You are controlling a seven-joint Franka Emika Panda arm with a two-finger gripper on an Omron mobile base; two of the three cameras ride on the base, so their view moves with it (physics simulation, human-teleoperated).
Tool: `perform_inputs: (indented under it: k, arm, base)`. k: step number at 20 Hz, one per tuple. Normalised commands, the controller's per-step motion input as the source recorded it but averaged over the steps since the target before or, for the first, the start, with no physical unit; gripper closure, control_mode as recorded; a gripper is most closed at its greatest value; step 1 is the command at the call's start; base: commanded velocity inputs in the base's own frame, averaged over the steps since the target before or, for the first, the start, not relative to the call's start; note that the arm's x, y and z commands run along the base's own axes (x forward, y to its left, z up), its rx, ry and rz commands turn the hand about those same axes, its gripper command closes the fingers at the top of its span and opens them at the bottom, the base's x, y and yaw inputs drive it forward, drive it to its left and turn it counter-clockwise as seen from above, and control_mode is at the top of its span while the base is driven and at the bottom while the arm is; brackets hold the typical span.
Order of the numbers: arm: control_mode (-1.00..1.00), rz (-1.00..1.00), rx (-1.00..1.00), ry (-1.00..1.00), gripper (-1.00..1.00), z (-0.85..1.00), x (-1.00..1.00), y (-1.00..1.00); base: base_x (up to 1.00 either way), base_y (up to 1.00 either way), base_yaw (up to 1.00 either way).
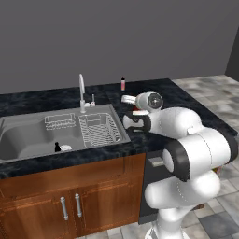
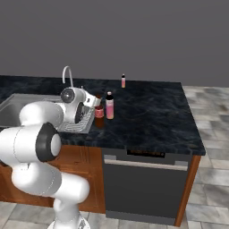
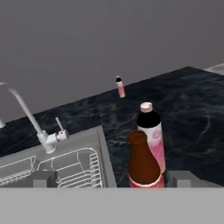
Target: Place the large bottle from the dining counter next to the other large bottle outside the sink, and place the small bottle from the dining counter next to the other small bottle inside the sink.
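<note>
Large bottle [image 3: 143,164], dark brown w/ red label, stands upright on black countertop [image 2: 152,112] just right of sink [image 1: 28,140], beside other large bottle [image 3: 152,131]. Gripper [image 3: 111,179] jaws spread wide, one per side of brown bottle, gripping nothing. Small pinkish bottle [image 2: 123,81] stands near back wall. Tiny black bottle [image 1: 57,147] inside basin.

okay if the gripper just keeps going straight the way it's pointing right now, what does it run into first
Most likely the dark brown bottle, which rises between the open gripper's fingertips in the hand view. The pale bottle with the dark cap stands just behind it. Depth is hard to judge, so the brown bottle may already be inside the jaws.
</note>
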Motion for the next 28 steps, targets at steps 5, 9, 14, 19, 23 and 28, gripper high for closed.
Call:
perform_inputs:
  k: [5,9,14,19,23,28]
  arm:
    - [-1.0,0.0,0.17,0.08,-1.0,0.24,-0.02,-0.16]
    - [-1.0,0.0,0.0,0.08,-1.0,0.01,-0.21,-0.01]
    - [-1.0,0.04,-0.08,0.07,-1.0,0.0,-0.37,0.0]
    - [-1.0,0.07,-0.11,0.01,-1.0,0.13,-0.48,0.0]
    - [-1.0,0.09,-0.04,0.04,-1.0,0.12,-0.39,0.0]
    - [-1.0,0.11,-0.03,0.05,-1.0,0.01,-0.4,0.0]
  base:
    - [0.0,0.0,0.0]
    - [0.0,0.0,0.0]
    - [0.0,0.0,0.0]
    - [0.0,0.0,0.0]
    - [0.0,0.0,0.0]
    - [0.0,0.0,0.0]
